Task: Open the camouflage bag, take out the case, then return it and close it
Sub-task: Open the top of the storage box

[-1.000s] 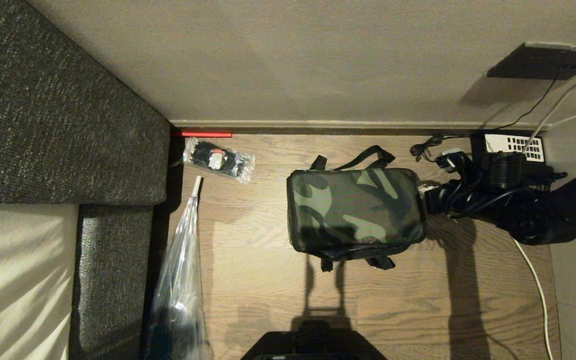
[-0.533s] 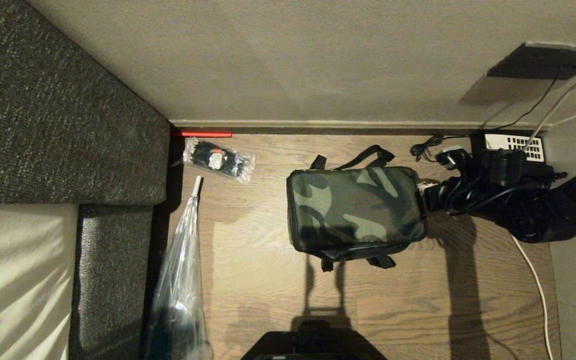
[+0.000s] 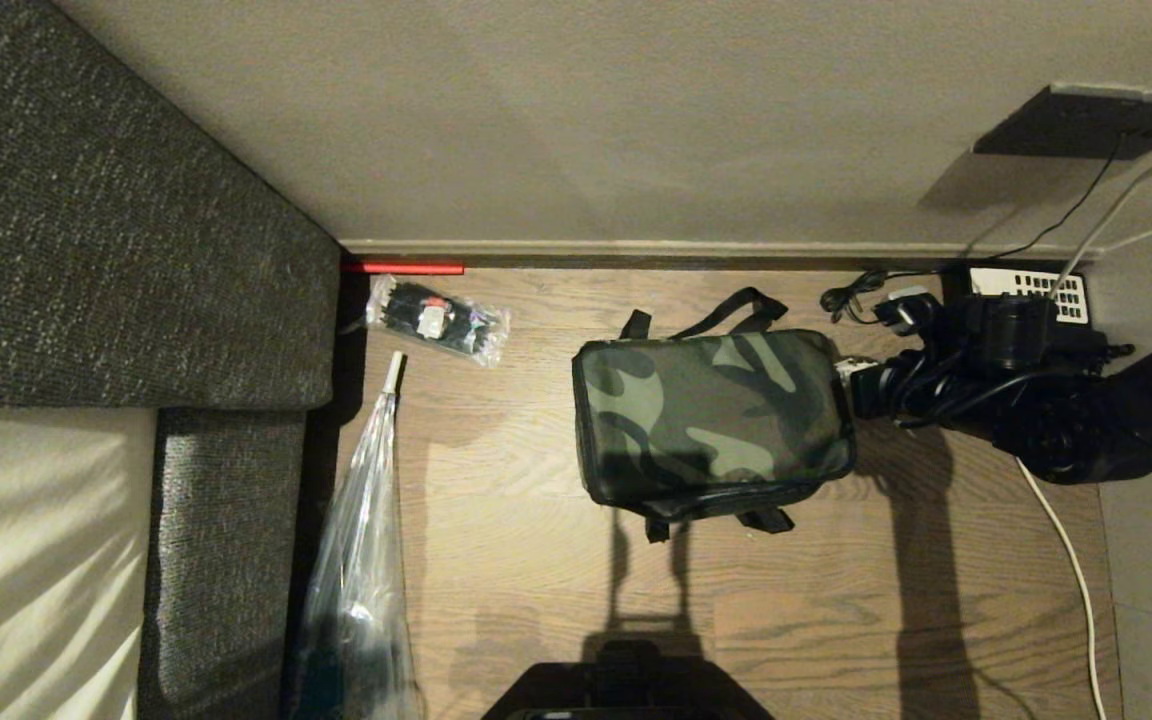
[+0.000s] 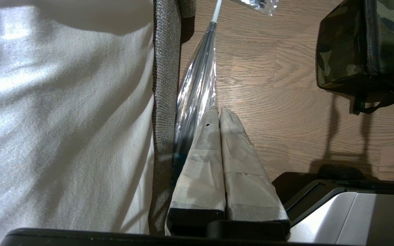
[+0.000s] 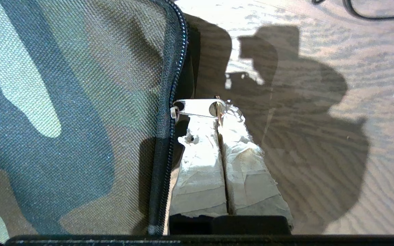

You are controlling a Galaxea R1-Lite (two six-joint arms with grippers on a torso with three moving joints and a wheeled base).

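The camouflage bag (image 3: 711, 420) lies zipped shut on the wooden surface, its black straps sticking out at the far and near sides. My right gripper (image 3: 848, 378) is at the bag's right end. In the right wrist view its taped fingers (image 5: 220, 118) are shut on the silver zipper pull (image 5: 197, 107), right beside the black zipper edging of the bag (image 5: 74, 112). The case is out of view. My left gripper (image 4: 219, 114) hangs parked and shut, with nothing in it, well to the left of the bag (image 4: 364, 44).
A grey upholstered bed edge (image 3: 116, 250) with a white sheet fills the left. A clear packet of black parts (image 3: 439, 320) and a long plastic-wrapped item (image 3: 361, 560) lie beside it. A white box with a grid of holes, cables (image 3: 851, 290) and a white cord (image 3: 1066, 560) are at the right.
The right gripper, holding the zipper pull, has crept slightly toward the wall, and the bag's right end has shifted a little with it. The left arm is still.
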